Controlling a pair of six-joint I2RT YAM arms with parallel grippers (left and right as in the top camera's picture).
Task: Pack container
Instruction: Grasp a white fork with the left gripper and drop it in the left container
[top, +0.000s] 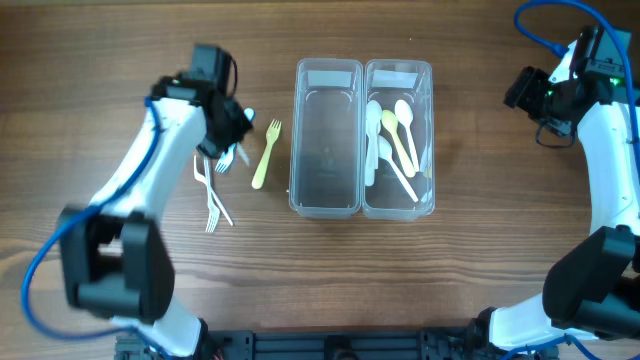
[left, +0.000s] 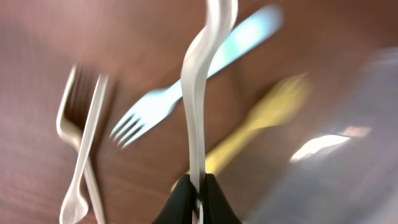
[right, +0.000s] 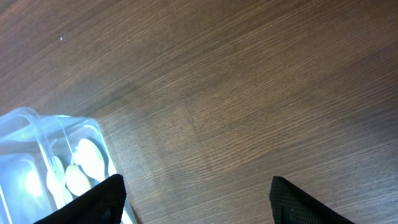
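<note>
held utensil (left: 200, 93): white, long axis up-down in the left wrist frame, running from the fingers to the top edge, head out of view
left pincer (left: 199, 185): clamped on that handle, left of centre overhead
yellow fork (top: 265, 156): flat on the wooden table (top: 480, 250), just left of the containers, near upright in frame, tines toward the top
left container (top: 297, 150): clear, bare floor showing
right container (top: 431, 150): alongside it, spoons (top: 395, 150) lengthwise, bowls mostly toward the top
right pincer (right: 196, 202): fingers wide apart, upper right overhead
</note>
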